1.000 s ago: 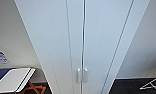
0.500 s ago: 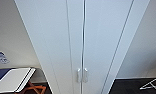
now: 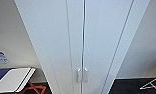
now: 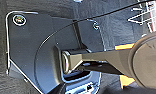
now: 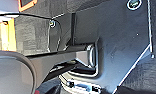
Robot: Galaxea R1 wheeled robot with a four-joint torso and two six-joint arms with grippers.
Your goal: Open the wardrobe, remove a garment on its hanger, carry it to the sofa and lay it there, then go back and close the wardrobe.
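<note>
Nothing has moved: one wardrobe point(image 3: 81, 37), two doors shut, two handles point(image 3: 82, 75); hand states cannot be told.

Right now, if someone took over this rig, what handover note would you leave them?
End effectors: fingers of both cannot be made out in the wrist views; nothing seen held.
Wardrobe: directly ahead in the head view, both doors shut, the pair of handles side by side at the centre seam, untouched.
Done: robot faces the wardrobe.
Left: open it, take out the garment on its hanger, lay it on the sofa, return and close the doors.
</note>
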